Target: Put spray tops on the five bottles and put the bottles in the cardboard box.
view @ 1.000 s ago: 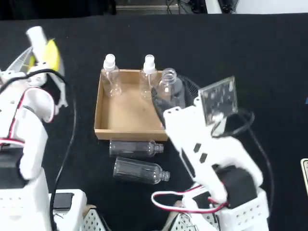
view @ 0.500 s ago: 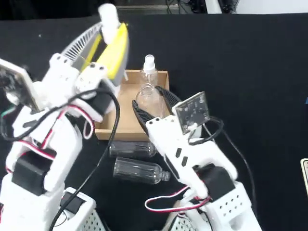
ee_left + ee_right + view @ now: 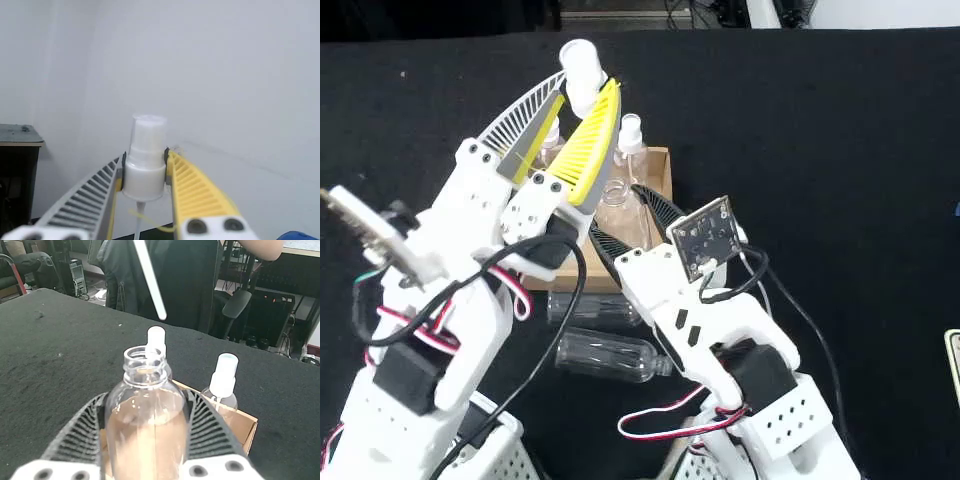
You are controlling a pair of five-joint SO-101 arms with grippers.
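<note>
My left gripper [image 3: 582, 85] is shut on a white spray top [image 3: 578, 65], held high above the cardboard box [image 3: 655, 160]. In the left wrist view the spray top [image 3: 145, 160] sits between the grey and yellow fingers, its dip tube [image 3: 137, 220] hanging down. My right gripper [image 3: 620, 212] is shut on an uncapped clear bottle [image 3: 618, 203], upright over the box. In the right wrist view the bottle's open mouth [image 3: 145, 357] is just below the dip tube's tip [image 3: 150, 280]. Two capped bottles [image 3: 222, 382] [image 3: 156, 337] stand in the box behind it.
Two uncapped bottles [image 3: 595, 308] [image 3: 615, 357] lie on their sides on the black table in front of the box, between the two arm bases. Open black table lies to the right of the box [image 3: 247, 422].
The left arm swung from the far left to above the box, carrying the spray top. The right arm drew its bottle from the box's right corner toward the left.
</note>
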